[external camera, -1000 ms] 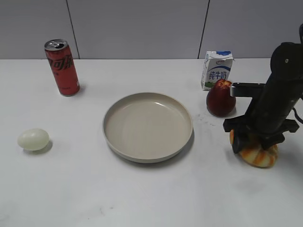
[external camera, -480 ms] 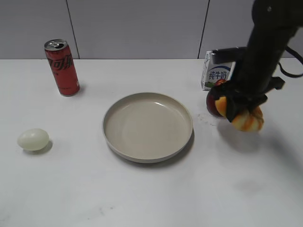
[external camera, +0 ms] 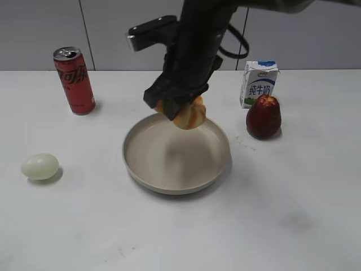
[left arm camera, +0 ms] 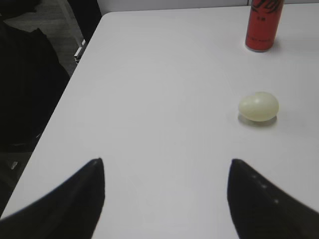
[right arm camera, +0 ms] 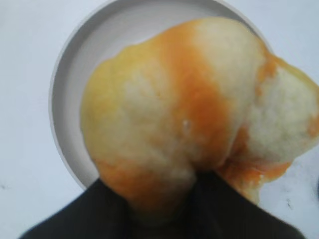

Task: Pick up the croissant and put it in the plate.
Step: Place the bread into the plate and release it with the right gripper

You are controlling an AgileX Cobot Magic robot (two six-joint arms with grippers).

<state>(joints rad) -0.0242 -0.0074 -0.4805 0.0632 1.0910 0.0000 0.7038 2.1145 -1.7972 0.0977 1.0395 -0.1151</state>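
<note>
The croissant (external camera: 190, 115), puffy with orange and cream stripes, hangs in my right gripper (external camera: 176, 108) above the far part of the beige plate (external camera: 220, 164). In the right wrist view the croissant (right arm camera: 184, 114) fills the frame, with the plate's rim (right arm camera: 62, 89) below it. My right gripper (right arm camera: 159, 199) is shut on the croissant. My left gripper (left arm camera: 167, 172) is open and empty, high over the table's left side, out of the exterior view.
A red cola can (external camera: 74, 81) stands at the back left and shows in the left wrist view (left arm camera: 264, 25). A pale egg (external camera: 40, 166) lies at the left, also in the left wrist view (left arm camera: 258, 106). A milk carton (external camera: 258, 83) and a dark red apple (external camera: 263, 117) stand right of the plate.
My right gripper has lifted the croissant off the table at the right and carried it left, past the apple, to above the plate. The left gripper's earlier state is not shown.
</note>
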